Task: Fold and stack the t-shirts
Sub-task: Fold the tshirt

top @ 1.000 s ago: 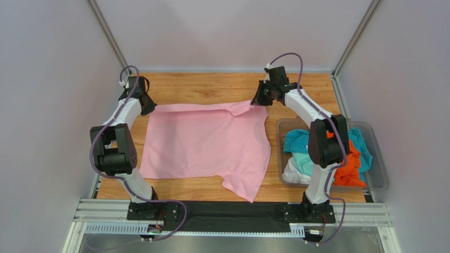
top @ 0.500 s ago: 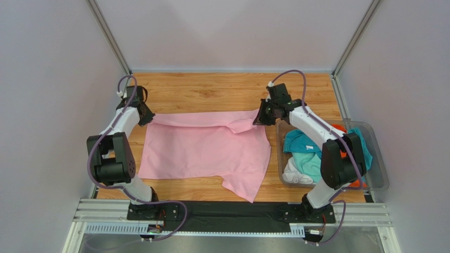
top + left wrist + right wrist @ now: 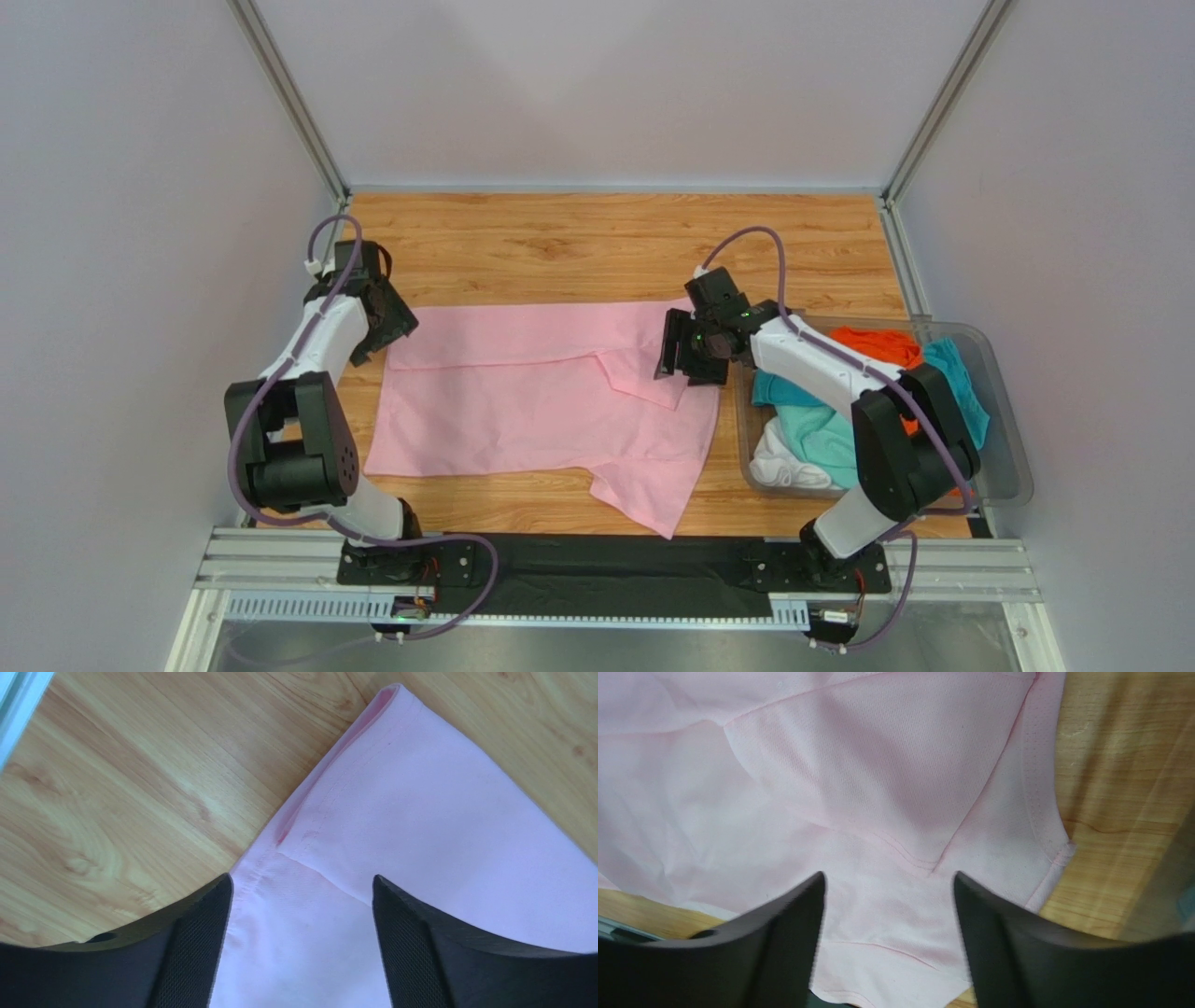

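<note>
Far-edge fold of pink t-shirt is apparently finishing; left gripper and right gripper are hovering released above it; regrasp needed next

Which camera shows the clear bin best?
The top view: only there does nearly the whole bin show. The right wrist view catches at most a blurred edge at its right side; the left wrist view shows none of it.

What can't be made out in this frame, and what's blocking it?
- Top view: the right arm covers part of the clear bin; its shirts cannot be counted.
- Wrist views: whether the left gripper or right gripper touches the pink t-shirt is unclear; no depth cue.
</note>
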Action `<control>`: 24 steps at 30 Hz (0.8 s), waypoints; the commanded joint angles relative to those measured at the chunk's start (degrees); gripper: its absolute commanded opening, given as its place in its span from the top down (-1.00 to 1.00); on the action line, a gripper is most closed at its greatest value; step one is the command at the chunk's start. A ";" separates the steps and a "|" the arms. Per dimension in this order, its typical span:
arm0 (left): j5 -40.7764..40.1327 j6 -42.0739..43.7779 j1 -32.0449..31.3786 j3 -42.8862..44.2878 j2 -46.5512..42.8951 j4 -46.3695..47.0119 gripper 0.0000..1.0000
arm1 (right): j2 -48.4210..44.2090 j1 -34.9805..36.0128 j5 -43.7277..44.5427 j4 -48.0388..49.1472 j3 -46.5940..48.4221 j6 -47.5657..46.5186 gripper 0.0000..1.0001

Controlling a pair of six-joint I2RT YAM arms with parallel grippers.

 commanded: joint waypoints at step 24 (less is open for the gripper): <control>18.05 0.85 0.32 12.56 19.34 2.96 -0.99 | 26.43 -3.48 5.71 -1.87 31.02 -8.72 -1.00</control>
